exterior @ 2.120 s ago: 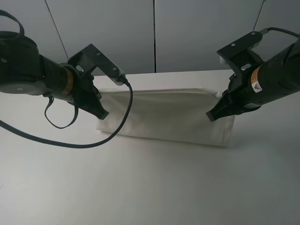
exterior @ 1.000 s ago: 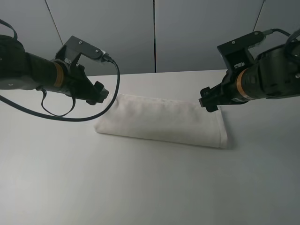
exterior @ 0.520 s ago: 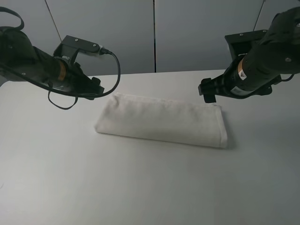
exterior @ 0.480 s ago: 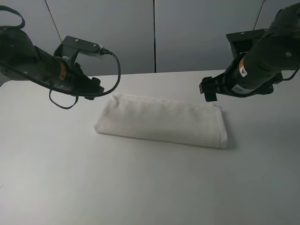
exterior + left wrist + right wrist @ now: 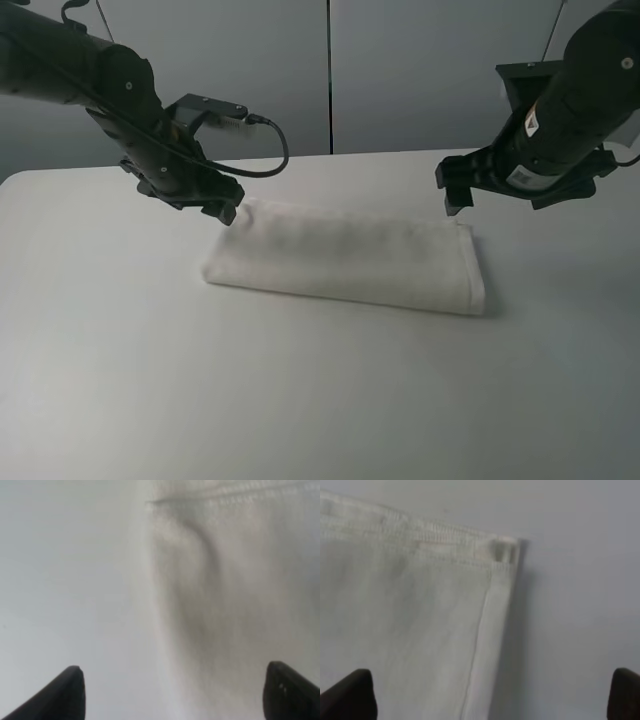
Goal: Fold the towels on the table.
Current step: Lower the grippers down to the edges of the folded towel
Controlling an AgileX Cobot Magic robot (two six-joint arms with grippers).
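Observation:
The white towel [image 5: 345,260] lies on the table [image 5: 300,400] as a long folded band, running left to right. My left gripper [image 5: 223,211] hovers at its far left corner, open and empty. In the left wrist view the fingertips [image 5: 67,692] stand wide apart over the towel's [image 5: 230,590] edge. My right gripper [image 5: 455,200] hangs open and empty over the far right corner. The right wrist view shows its fingertips [image 5: 352,695] wide apart above the towel's hemmed corner [image 5: 420,610], with a layered fold edge. The label does not show.
The grey panelled wall [image 5: 330,70] stands behind the table's far edge. A black cable [image 5: 270,160] loops from the left arm above the towel's far left end. Bare white tabletop [image 5: 100,350] lies in front of and beside the towel.
Two seconds ago both grippers held the towel's edge up; it now lies folded flat. Both grippers have let go; the left has swung back toward the far left corner.

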